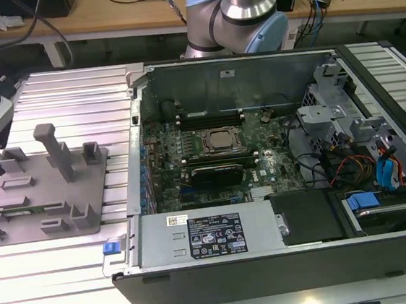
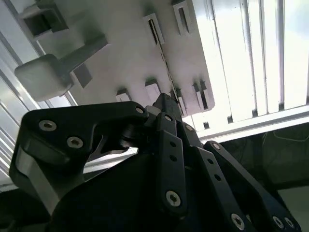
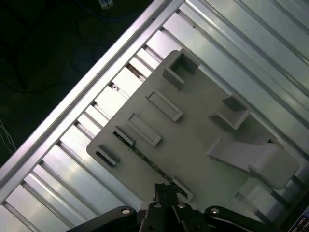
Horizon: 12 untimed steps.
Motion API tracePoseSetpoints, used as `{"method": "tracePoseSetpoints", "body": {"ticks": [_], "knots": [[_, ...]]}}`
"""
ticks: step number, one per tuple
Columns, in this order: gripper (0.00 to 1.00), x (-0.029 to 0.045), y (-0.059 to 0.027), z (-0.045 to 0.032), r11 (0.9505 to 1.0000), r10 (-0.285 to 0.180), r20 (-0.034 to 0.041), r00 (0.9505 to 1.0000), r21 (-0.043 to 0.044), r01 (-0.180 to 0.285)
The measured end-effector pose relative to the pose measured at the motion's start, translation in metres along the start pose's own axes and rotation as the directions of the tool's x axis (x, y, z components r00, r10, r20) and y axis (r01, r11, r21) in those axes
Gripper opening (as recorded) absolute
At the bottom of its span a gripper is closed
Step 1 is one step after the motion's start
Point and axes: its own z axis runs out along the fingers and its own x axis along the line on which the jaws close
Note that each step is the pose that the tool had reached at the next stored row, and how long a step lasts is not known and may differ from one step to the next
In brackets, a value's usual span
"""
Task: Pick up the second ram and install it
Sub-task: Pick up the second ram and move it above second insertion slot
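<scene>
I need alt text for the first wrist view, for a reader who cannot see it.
The black gripper is well above the second ram, a thin green stick standing on edge in the slots of a grey fixture plate. The plate lies on a ribbed metal table.

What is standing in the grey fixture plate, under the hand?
The second ram stands on edge in holders on the fixture plate, seen as a thin green strip. One end is hidden by the hand, but the hand is not touching the ram.
</scene>
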Motion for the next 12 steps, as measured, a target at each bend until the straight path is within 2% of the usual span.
{"method": "tracePoseSetpoints", "body": {"ticks": [3, 5, 8, 9, 11, 12], "knots": [[0.08, 0.0, 0.0, 0.0002, 0.998, -0.064, -0.0035, 0.998, -0.001, 0.064], [0.08, 0.0, 0.0, 0.0004, 0.9946, -0.104, -0.0058, 0.9946, -0.0017, 0.104], [0.08, 0.0, -0.0002, 0.001, 0.9847, -0.174, -0.0115, 0.9846, -0.0015, 0.174], [0.08, 0.0, -0.0001, 0.0013, 0.9769, -0.214, -0.0148, 0.9768, -0.0015, 0.214], [0.08, 0.0, -0.0001, 0.002, 0.9538, -0.3, -0.0222, 0.9535, -0.0021, 0.3], [0.08, 0.0001, -0.0001, 0.0023, 0.9438, -0.33, -0.0247, 0.9435, -0.0025, 0.33]]}}
